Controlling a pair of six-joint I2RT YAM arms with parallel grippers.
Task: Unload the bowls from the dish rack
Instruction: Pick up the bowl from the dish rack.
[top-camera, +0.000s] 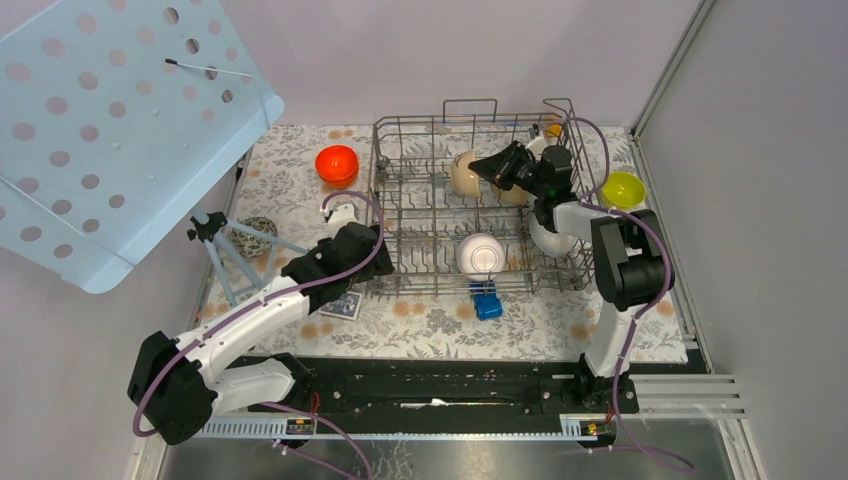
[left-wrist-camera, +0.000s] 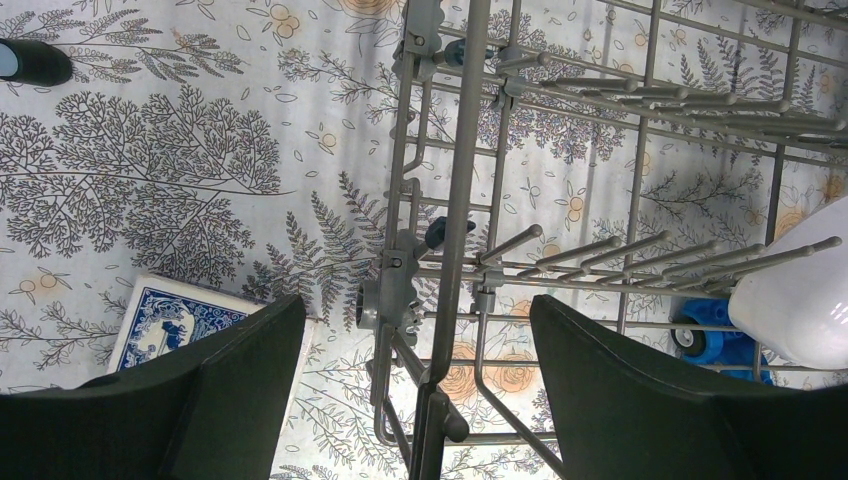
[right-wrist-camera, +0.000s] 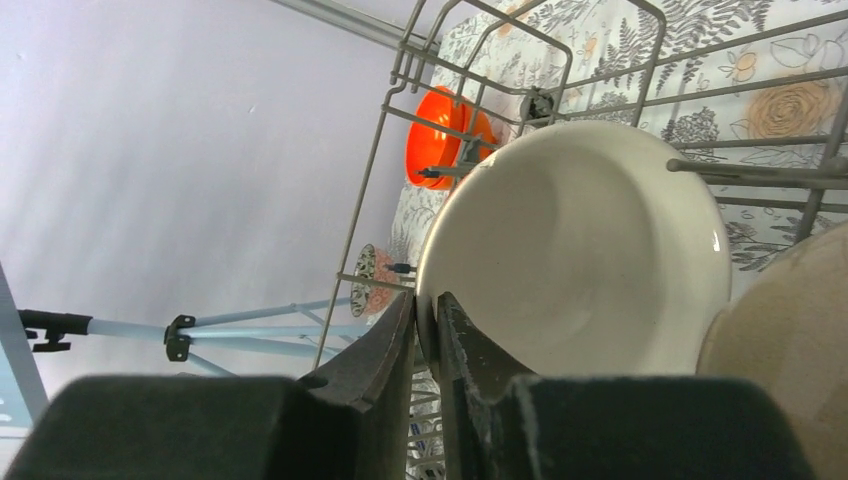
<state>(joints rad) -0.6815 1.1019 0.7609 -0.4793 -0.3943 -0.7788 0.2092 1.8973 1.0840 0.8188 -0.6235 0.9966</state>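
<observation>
**Beige bowl (right-wrist-camera: 580, 250) pinched by its rim inside the dish rack (top-camera: 400, 200)**

The beige bowl stands on edge among the tines in the far half of the dish rack, its hollow facing the right wrist camera. The right gripper (right-wrist-camera: 428, 300) has its two fingers pressed close on either side of the bowl's rim, pinching it at the edge nearest the wrist. A second beige bowl (right-wrist-camera: 790, 350) leans just beside the first, toward the rack's right wall. A white bowl (top-camera: 480, 253) sits in the rack's near row, apart from both grippers. Outside the rack, an orange-red bowl (top-camera: 337, 163) rests off its far left corner and a yellow-green bowl (top-camera: 622, 188) lies just beyond its right wall. The left gripper (left-wrist-camera: 417, 305) hovers over the rack's near left corner. Its fingers are spread wide with the rack's left rail between them, and they hold nothing. A blue toy car (top-camera: 486, 302) lies just outside the rack's near wall.
</observation>
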